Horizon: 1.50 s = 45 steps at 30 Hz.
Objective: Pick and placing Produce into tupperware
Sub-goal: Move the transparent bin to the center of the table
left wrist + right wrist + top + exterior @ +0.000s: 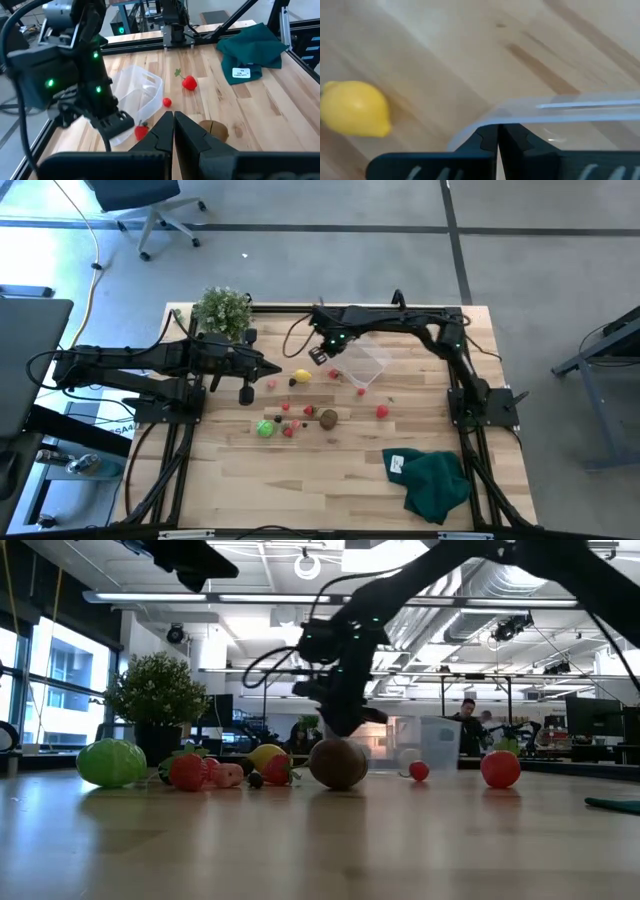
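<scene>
The clear tupperware (366, 365) sits at the table's middle, toward the far side, and looks turned at an angle in the left wrist view (142, 92). My right gripper (321, 355) is shut at its left rim. Produce lies scattered in front of it: a yellow lemon (300, 377), a bright green piece (265, 428), a brown piece (328, 418), a red strawberry (382, 411) and several small red pieces. My left gripper (270, 370) is shut and holds nothing, just left of the lemon, above the table. My right gripper is at the tupperware's rim (530, 116) at the side facing the table's left, with nothing between its two fingers (114, 122). The fingers come from above, pointing down. The tub stands on the table, turned at an angle.
A leafy potted plant (222, 310) stands at the far left of the table. A dark green cloth (436, 480) with a white label lies at the near right corner. Bare wood lies along the near edge. People and desks show in the room behind.
</scene>
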Tool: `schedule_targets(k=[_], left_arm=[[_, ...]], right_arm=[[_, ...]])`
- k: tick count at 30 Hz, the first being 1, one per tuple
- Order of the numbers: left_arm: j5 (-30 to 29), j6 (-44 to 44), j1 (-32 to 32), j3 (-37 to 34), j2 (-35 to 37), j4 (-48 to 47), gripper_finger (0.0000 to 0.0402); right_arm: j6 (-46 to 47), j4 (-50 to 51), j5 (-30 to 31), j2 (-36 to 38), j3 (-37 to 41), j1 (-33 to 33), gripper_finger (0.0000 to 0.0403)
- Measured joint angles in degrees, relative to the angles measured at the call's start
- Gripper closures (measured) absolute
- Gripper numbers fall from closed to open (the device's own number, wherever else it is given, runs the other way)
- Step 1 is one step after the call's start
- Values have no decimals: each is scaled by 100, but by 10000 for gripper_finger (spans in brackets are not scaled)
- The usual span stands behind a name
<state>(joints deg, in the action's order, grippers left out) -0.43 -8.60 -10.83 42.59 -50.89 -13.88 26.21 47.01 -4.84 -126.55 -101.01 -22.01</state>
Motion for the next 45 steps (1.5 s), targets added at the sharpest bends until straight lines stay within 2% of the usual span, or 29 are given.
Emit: schedule_targets(k=[5,9,18,22,33,38,45], left_arm=[[2,0,0,0,0,-10,396],[2,0,-1,-1,0,-10,396],[107,1,-2,-2,0,-12,396],[107,0,0,-2,0,-14,396],[107,0,0,-2,0,-23,396],[105,0,0,-2,0,-25,396],[99,-2,0,-1,0,-23,396]], right_arm=[[-259,560,-119,-563,-1020,300,401],[-275,884,-249,-786,-1479,610,401],[-302,1344,-468,-804,-1554,1174,401],[-318,1368,-176,-804,-1551,1300,401],[-451,1864,790,-804,-1558,811,401],[-655,2026,889,-804,-1547,562,401],[-869,1597,890,-804,-1543,343,401]])
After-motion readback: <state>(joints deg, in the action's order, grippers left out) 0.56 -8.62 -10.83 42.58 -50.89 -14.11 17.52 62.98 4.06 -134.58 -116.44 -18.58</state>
